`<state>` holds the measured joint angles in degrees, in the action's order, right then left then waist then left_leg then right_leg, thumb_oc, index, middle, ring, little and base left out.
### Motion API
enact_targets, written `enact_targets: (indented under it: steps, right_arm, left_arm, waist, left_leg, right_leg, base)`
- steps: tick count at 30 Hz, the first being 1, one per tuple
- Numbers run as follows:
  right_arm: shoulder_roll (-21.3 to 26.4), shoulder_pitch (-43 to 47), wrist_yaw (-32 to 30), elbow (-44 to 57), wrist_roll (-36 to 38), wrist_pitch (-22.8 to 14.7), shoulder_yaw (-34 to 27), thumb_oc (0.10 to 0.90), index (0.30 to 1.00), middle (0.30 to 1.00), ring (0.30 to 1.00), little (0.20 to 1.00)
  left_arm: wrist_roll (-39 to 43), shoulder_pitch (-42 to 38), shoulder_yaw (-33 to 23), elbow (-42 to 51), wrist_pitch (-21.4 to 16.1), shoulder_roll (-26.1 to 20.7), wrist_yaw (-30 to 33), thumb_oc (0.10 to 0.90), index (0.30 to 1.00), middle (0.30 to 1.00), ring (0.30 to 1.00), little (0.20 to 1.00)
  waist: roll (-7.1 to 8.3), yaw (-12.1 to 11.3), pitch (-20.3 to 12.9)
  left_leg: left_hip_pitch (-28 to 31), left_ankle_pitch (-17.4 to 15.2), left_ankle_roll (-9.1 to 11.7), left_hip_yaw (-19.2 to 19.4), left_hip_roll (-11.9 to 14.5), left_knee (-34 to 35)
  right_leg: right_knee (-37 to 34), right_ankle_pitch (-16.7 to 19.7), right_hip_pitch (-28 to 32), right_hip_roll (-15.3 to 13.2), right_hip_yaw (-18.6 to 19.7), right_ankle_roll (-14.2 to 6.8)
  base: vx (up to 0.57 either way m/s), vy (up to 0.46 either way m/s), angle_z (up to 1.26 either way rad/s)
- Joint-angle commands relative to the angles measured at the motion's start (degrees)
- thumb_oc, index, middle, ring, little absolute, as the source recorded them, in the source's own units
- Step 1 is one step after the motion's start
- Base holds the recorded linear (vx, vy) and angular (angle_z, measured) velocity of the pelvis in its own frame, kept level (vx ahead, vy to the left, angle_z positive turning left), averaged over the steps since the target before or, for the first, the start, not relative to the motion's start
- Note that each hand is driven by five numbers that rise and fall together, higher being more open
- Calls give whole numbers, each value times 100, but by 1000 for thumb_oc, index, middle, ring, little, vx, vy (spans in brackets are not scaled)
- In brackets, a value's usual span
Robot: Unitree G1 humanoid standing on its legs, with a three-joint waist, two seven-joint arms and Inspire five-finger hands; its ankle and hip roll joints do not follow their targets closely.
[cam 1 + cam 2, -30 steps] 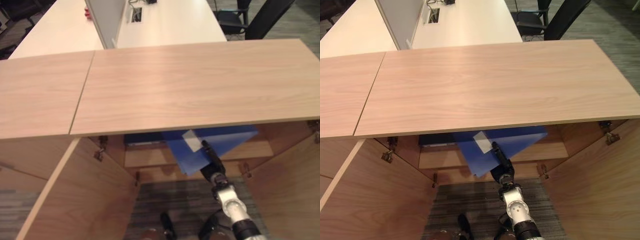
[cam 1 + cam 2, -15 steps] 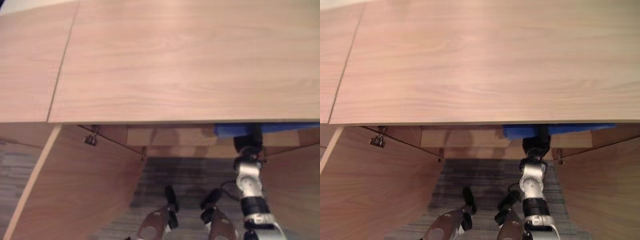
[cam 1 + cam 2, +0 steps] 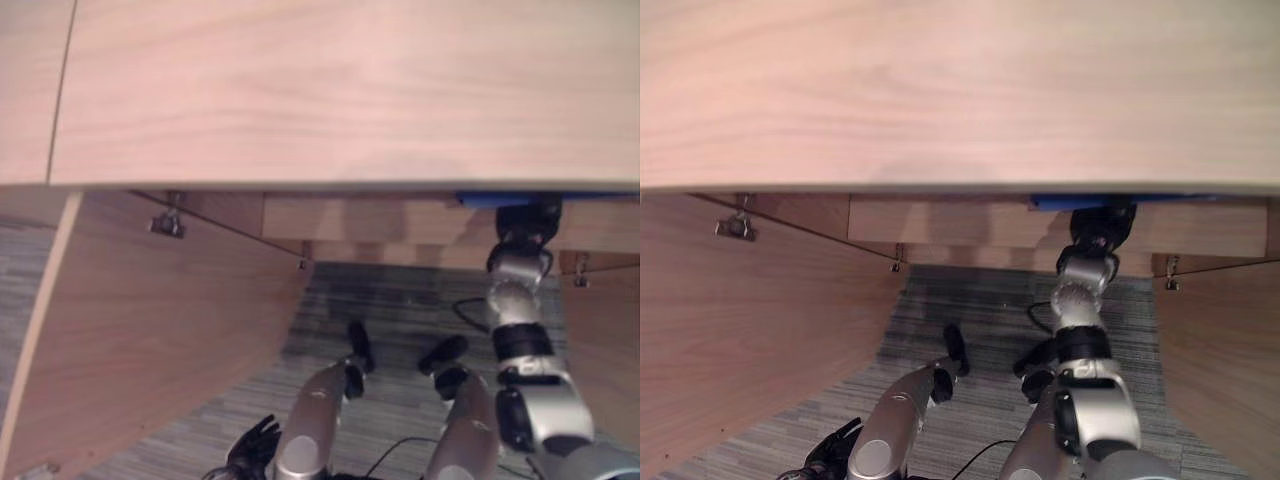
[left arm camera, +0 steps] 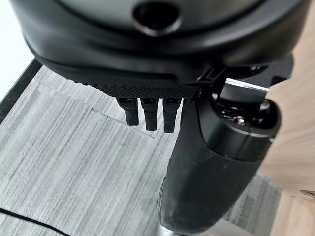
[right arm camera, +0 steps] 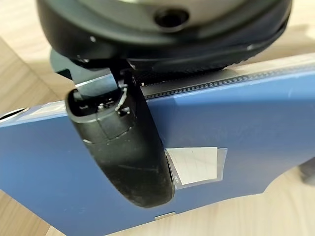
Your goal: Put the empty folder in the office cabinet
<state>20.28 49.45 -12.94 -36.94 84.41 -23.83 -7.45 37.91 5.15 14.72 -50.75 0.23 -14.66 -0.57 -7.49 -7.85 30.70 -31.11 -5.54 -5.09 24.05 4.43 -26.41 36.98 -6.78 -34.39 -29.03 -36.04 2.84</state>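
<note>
The blue folder with a white label lies inside the cabinet on light wood. From above, just a thin blue strip of the folder peeks out under the cabinet top. My right hand reaches in under that top. Its thumb lies curled over the folder's face and the fingers are hidden beneath it. My left hand hangs low by my side over the carpet, its fingers straight and holding nothing.
The cabinet's left door and right door both stand open. A wooden shelf edge runs across inside, just below the top. A metal hinge hangs at the upper left. Grey carpet lies between the doors.
The camera has tipped downward. The folder went from tilted and largely visible at the opening to almost wholly under the cabinet top, with my right arm reaching deeper in.
</note>
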Motion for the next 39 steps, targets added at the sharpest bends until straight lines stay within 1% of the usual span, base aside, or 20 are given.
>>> enact_targets:
  steps: [1,4,8,9,10,11,14,16,18,21,26,27,29,31,33,39]
  right_arm:
    - [441,485,223,420,-412,-113,63,400,300,300,300,300]
    - [462,657,207,247,-312,-108,54,400,300,300,300,300]
    - [496,740,202,214,-239,-146,56,400,300,300,300,300]
    - [536,824,172,228,-273,-181,90,400,300,300,300,300]
    - [538,827,162,232,-280,-183,91,400,300,300,300,300]
    - [588,930,98,315,-337,-198,157,400,300,300,300,300]
    - [676,1124,11,370,-419,-221,275,400,300,300,300,300]
    - [650,1198,-8,390,-430,-204,336,400,300,300,300,300]
    - [589,1223,2,429,-430,-211,346,400,300,300,300,300]
    - [531,1259,7,467,-392,-234,354,400,300,300,300,300]
    - [759,1562,-89,43,-315,-178,314,400,300,300,300,300]
    - [879,1655,-74,-185,-230,-96,344,800,900,900,900,900]
    - [994,1794,-28,-375,-140,-56,405,800,900,900,900,900]
    - [993,1826,-40,-440,-82,-54,324,800,900,900,900,900]
    - [1029,1861,15,-534,5,-33,377,800,900,900,900,900]
    - [955,1792,410,-634,72,421,711,800,900,900,900,900]
  left_arm:
    - [105,537,186,84,197,-257,149,800,900,900,900,900]
    - [130,508,252,204,253,-260,204,800,900,900,900,900]
    - [112,484,261,275,271,-301,248,800,900,900,900,900]
    - [137,487,281,327,290,-321,267,800,900,900,900,900]
    - [139,486,282,333,294,-320,271,800,900,900,900,900]
    - [170,492,307,401,318,-350,287,800,900,900,900,900]
    - [228,503,362,450,358,-378,328,800,900,900,900,900]
    - [260,514,391,466,387,-383,358,800,900,900,900,900]
    - [247,535,395,472,414,-377,360,800,900,900,900,900]
    - [235,550,411,478,429,-379,368,800,900,900,900,900]
    - [287,505,442,563,416,-460,376,800,900,900,900,900]
    - [289,511,439,533,415,-507,377,800,900,900,900,900]
    - [291,503,435,515,413,-518,367,800,900,900,900,900]
    - [286,481,473,502,427,-523,375,800,900,900,900,900]
    - [279,477,465,487,431,-533,370,800,900,900,900,900]
    - [264,494,459,474,467,-609,283,800,900,900,900,900]
  waist:
    - [-67,11,-91]
    - [-113,-41,-91]
    - [-125,-84,-91]
    - [-136,-102,-92]
    - [-133,-102,-91]
    - [-124,-114,-92]
    - [-126,-127,-92]
    - [-127,-134,-91]
    - [-126,-150,-92]
    - [-122,-172,-92]
    - [-182,-234,-125]
    - [-207,-258,-148]
    - [-218,-285,-156]
    - [-255,-301,-166]
    - [-263,-317,-175]
    - [-221,-355,-184]
  left_leg:
    - [88,-708,357,-138,308,-447]
    - [-51,-867,283,-127,320,-767]
    - [-127,-972,251,-101,308,-1003]
    - [-203,-1043,233,-89,296,-1162]
    - [-216,-1054,233,-87,296,-1180]
    - [-347,-1129,213,-79,304,-1395]
    - [-535,-1244,155,-95,302,-1629]
    - [-618,-1284,122,-98,302,-1722]
    - [-678,-1321,103,-99,309,-1791]
    - [-713,-1340,93,-101,291,-1791]
    - [-764,-1295,96,-125,219,-1696]
    - [-780,-1292,95,-149,203,-1695]
    - [-792,-1291,93,-151,190,-1697]
    - [-803,-1299,87,-156,179,-1698]
    - [-807,-1297,85,-162,164,-1692]
    - [-688,-1212,149,-133,163,-1490]
  right_leg:
    - [-48,-219,275,123,440,-583]
    - [285,-480,107,25,546,-439]
    - [509,-657,24,-51,615,-345]
    - [690,-771,-55,-109,682,-286]
    - [713,-786,-74,-118,692,-283]
    - [890,-910,-167,-157,769,-201]
    - [1190,-1067,-392,-238,878,-109]
    - [1334,-1137,-497,-271,934,-64]
    - [1445,-1189,-590,-304,972,-39]
    - [1488,-1170,-646,-354,966,-63]
    - [1476,-1118,-647,-455,908,-113]
    - [1499,-1124,-647,-486,907,-115]
    - [1510,-1120,-648,-499,898,-119]
    - [1530,-1134,-650,-521,890,-121]
    - [1541,-1127,-652,-537,882,-132]
    - [1392,-997,-509,-553,795,-207]
  base:
    - [0,0,0]
    - [2,1,1]
    - [-1,-1,1]
    - [-5,-1,10]
    - [-16,-9,10]
    - [-24,-11,5]
    - [-31,-4,6]
    - [-20,2,6]
    - [0,0,0]
    - [0,0,0]
    - [4,1,1]
    - [16,6,7]
    - [10,14,11]
    - [12,9,7]
    - [0,0,0]
    - [0,0,0]
